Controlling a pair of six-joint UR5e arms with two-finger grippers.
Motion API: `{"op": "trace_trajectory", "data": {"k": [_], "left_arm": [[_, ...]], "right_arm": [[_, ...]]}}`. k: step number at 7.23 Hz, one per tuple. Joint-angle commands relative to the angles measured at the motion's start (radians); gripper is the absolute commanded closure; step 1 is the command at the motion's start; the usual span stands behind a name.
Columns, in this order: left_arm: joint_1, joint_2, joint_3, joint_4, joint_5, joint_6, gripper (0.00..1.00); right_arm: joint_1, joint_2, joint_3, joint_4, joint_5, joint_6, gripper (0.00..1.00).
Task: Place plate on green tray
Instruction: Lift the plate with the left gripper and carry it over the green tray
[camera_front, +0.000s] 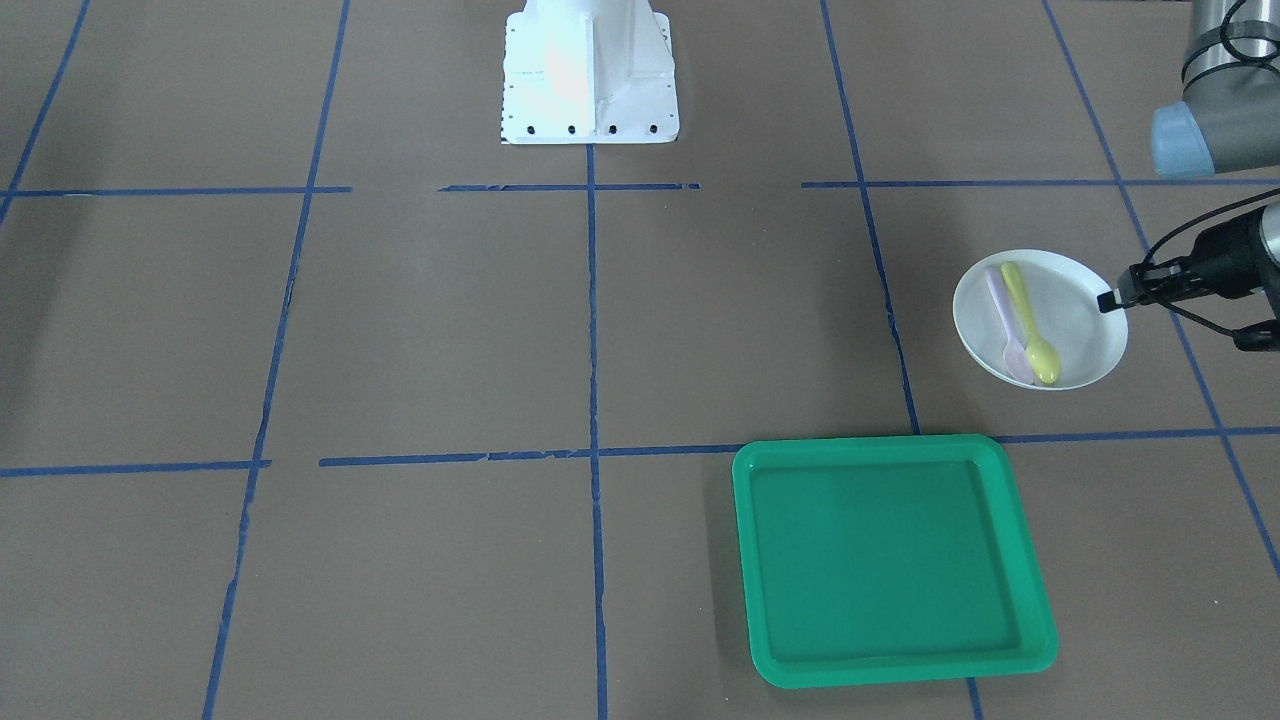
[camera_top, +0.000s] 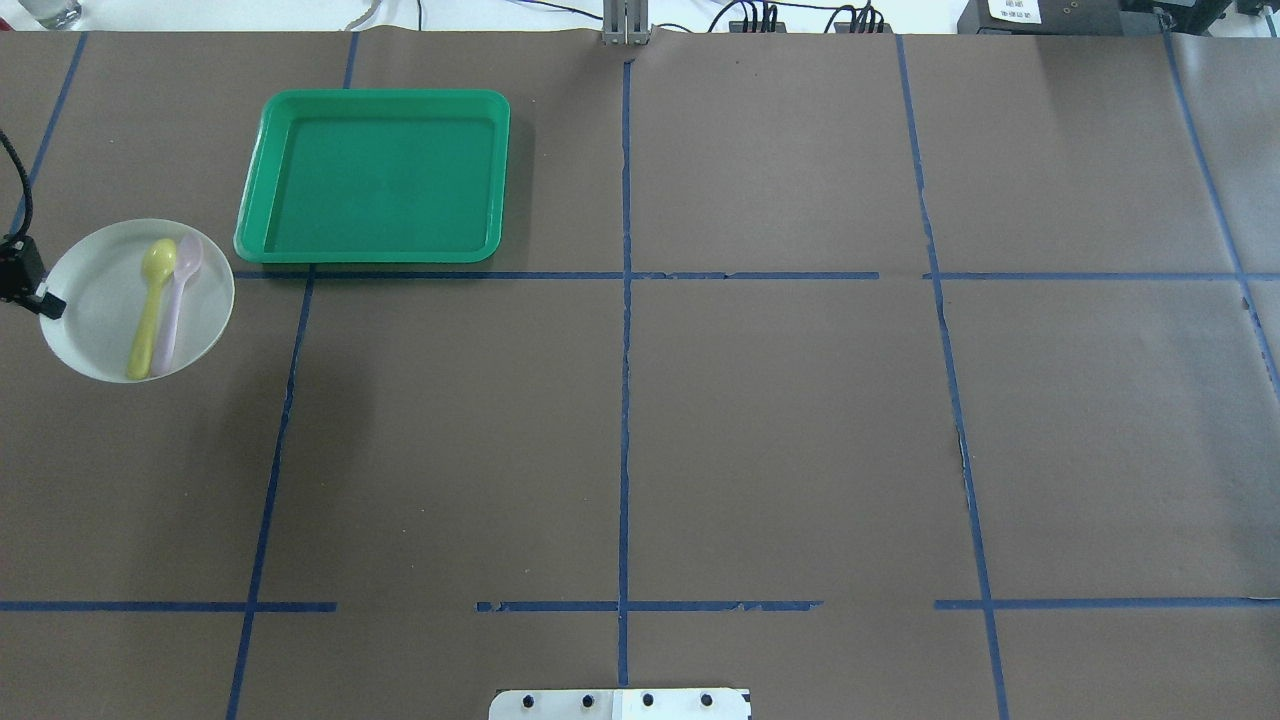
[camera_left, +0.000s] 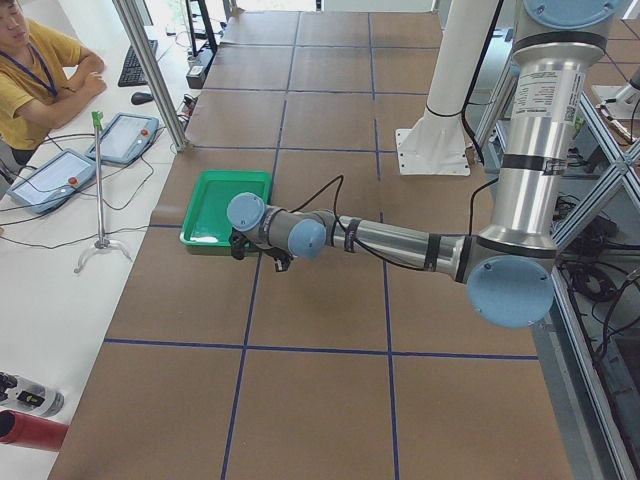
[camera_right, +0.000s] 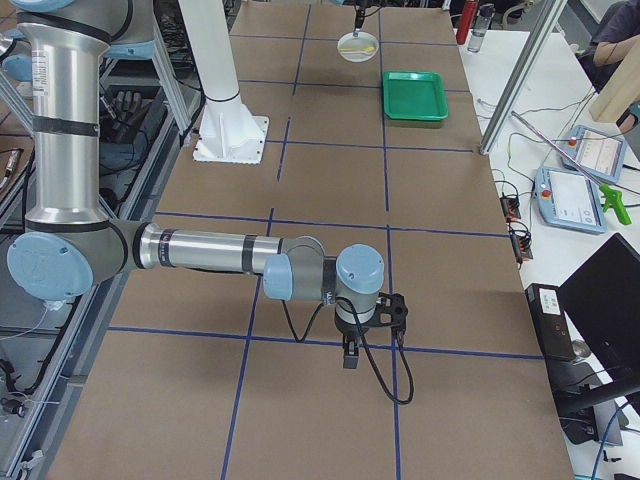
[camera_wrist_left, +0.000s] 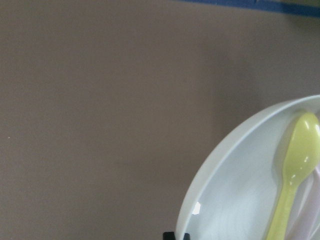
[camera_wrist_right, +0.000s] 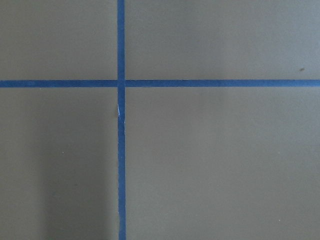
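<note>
The small white plate (camera_front: 1075, 320) is at the robot's left side of the table, apart from the green tray (camera_front: 890, 560), and carries a yellow spoon (camera_front: 1030, 325) and a pink spoon (camera_front: 1003, 315). My left gripper (camera_front: 1110, 298) is shut on the plate's outer rim; the overhead view shows the gripper (camera_top: 45, 300) at the plate's (camera_top: 100, 310) left edge. The tray (camera_top: 375, 175) has nothing in it. The left wrist view shows the plate rim (camera_wrist_left: 220, 170) and the yellow spoon (camera_wrist_left: 295, 175). My right gripper (camera_right: 350, 355) shows only in the exterior right view, empty above the table, so I cannot tell whether it is open or closed.
The brown table is marked with blue tape lines (camera_top: 625, 300). The robot's white base (camera_front: 590, 75) stands at the table's edge. An operator (camera_left: 30, 75) sits beyond the tray's end, with tablets (camera_left: 50, 175) beside the table.
</note>
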Motion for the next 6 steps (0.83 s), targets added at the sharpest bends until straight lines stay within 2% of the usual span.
{"op": "trace_trajectory", "data": {"k": [1, 2, 4, 6], "left_arm": [[0.001, -0.178, 0.154, 0.013, -0.004, -0.018, 1.0], [0.002, -0.234, 0.211, 0.006, -0.004, -0.042, 1.0], [0.004, -0.361, 0.425, -0.113, -0.009, -0.081, 1.0], [0.041, -0.424, 0.589, -0.375, -0.013, -0.284, 1.0]], "right_arm": [[0.0, 0.0, 0.0, 0.0, 0.0, 0.0, 0.0], [0.0, 0.0, 0.0, 0.0, 0.0, 0.0, 0.0], [0.0, 0.0, 0.0, 0.0, 0.0, 0.0, 0.0], [0.0, 0.0, 0.0, 0.0, 0.0, 0.0, 0.0]]}}
